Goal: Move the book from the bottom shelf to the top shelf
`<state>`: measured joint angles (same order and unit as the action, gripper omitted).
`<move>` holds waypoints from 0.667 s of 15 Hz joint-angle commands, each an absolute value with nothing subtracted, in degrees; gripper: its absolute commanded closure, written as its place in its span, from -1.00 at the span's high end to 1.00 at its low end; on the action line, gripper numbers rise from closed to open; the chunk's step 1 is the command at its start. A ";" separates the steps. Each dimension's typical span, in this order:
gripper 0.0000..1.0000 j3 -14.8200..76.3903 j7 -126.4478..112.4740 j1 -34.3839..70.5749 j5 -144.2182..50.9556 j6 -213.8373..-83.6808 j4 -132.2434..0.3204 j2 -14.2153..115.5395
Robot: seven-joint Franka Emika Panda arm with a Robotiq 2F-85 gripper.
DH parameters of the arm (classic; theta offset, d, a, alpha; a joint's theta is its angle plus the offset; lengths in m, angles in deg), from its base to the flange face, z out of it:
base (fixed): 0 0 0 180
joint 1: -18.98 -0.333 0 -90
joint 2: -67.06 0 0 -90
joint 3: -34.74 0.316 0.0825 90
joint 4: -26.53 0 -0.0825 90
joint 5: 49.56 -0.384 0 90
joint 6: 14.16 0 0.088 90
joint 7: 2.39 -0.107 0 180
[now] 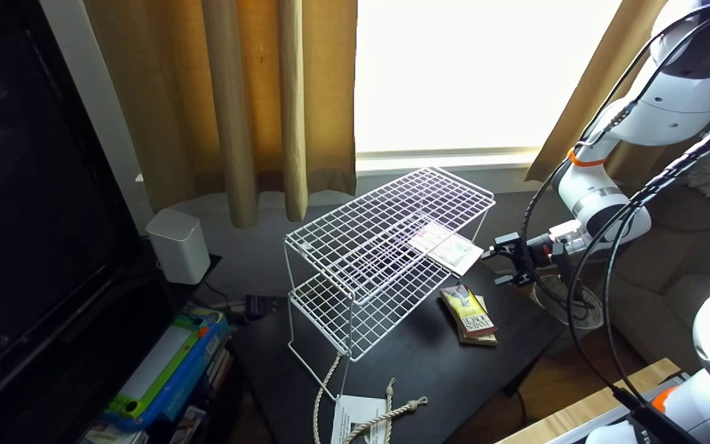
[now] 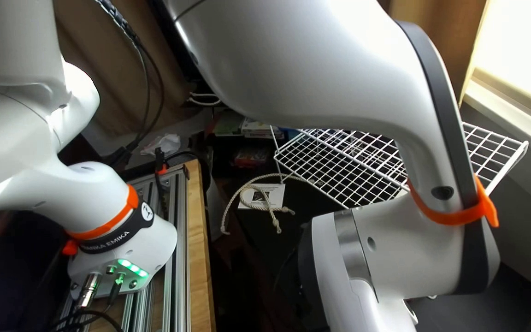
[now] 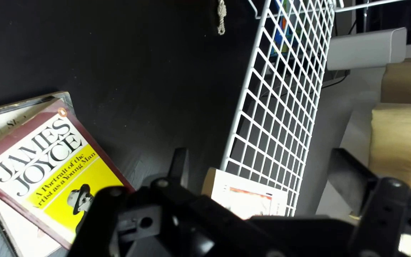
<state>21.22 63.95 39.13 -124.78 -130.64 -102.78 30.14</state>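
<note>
Where the bottom shelf (image 1: 386, 316) ends at right under the top shelf (image 1: 392, 214) in an exterior view, the book (image 1: 451, 250) lies flat on it, white face up. Its long axis runs across the shelf, upper left to lower right, the lower end jutting past the edge. Then, on the desk (image 1: 420, 376), a yellow-and-maroon paperback (image 1: 468, 310) sits atop another volume (image 3: 27, 228). Rightmost, the claw (image 1: 494, 267) gapes, fingers (image 3: 179, 165) well apart, near that lower end; contact I cannot tell.

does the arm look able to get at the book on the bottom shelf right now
Probably yes: the open tool seems just off the near end of the book, with nothing visible between them. The top shelf overhead would likely hinder only a reach from above.
</note>
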 commanded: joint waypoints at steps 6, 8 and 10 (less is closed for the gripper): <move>1.00 21.91 62.64 39.99 -126.51 -129.00 -97.39 24.45; 1.00 22.46 62.33 39.97 -127.42 -129.18 -95.68 22.60; 1.00 23.14 62.07 39.87 -129.26 -129.41 -93.90 20.72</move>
